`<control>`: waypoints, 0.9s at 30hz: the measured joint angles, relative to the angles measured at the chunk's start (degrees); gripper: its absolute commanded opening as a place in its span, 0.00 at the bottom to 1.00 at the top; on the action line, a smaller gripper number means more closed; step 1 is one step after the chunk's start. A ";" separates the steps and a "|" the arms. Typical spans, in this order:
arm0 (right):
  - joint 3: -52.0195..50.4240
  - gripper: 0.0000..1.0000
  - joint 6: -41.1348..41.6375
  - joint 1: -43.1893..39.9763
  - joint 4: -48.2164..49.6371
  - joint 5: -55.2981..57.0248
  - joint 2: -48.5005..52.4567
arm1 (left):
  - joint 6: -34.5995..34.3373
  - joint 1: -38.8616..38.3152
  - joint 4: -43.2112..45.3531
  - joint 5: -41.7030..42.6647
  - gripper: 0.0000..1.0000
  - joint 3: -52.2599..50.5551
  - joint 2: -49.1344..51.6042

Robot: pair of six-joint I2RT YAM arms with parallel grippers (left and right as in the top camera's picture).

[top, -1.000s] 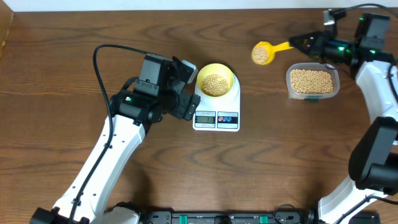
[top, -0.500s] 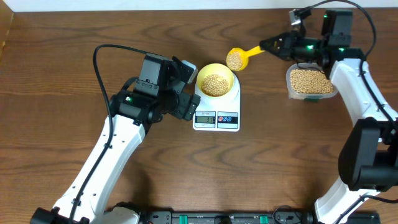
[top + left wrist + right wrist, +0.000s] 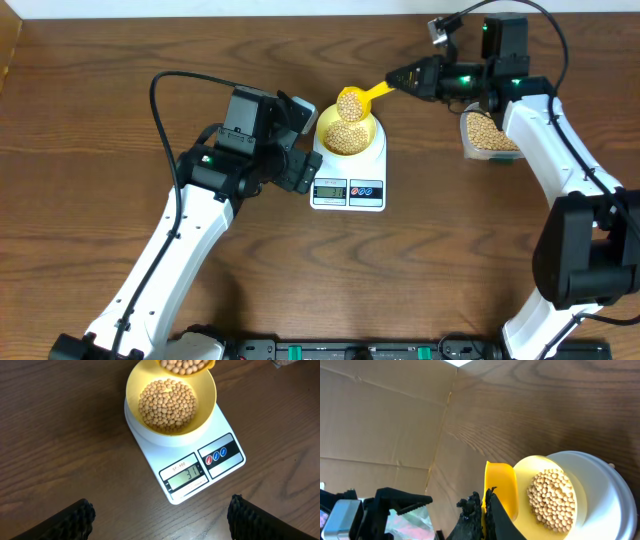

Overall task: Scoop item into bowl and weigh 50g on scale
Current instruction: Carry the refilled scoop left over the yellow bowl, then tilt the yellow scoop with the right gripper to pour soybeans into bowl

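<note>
The pale yellow bowl (image 3: 372, 132) holds tan beans (image 3: 345, 137) and stands on the white scale (image 3: 348, 188). My right gripper (image 3: 402, 76) is shut on the handle of a yellow scoop (image 3: 352, 103), which is heaped with beans and held just above the bowl's far rim. My left gripper (image 3: 303, 145) is open and empty beside the scale's left edge. In the left wrist view the bowl (image 3: 135, 382), its beans (image 3: 166, 404), the scoop (image 3: 187, 365) and the scale (image 3: 227, 465) show; the display reads 31. In the right wrist view the jaws (image 3: 484, 510) clamp the scoop handle (image 3: 500, 487), with beans (image 3: 552, 500) beyond.
A clear tub of beans (image 3: 480, 130) stands right of the scale, partly hidden under my right arm. A cardboard wall (image 3: 380, 420) runs along the table's left side. The left gripper's fingers (image 3: 162, 525) straddle bare wood in front of the scale.
My right arm has swung left with the loaded scoop, from over the table near the tub to above the bowl. The left arm has not moved.
</note>
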 measured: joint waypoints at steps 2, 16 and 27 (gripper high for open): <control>0.00 0.01 -0.92 0.61 0.02 0.52 0.00 | 0.00 0.00 0.00 0.00 0.87 0.00 0.00; 0.00 0.01 -13.90 1.27 0.02 1.88 0.00 | 0.00 0.00 -0.02 0.00 0.87 0.00 0.00; 0.00 0.01 -23.61 3.34 0.02 5.99 0.00 | 0.00 0.00 -0.02 0.00 0.88 0.00 0.00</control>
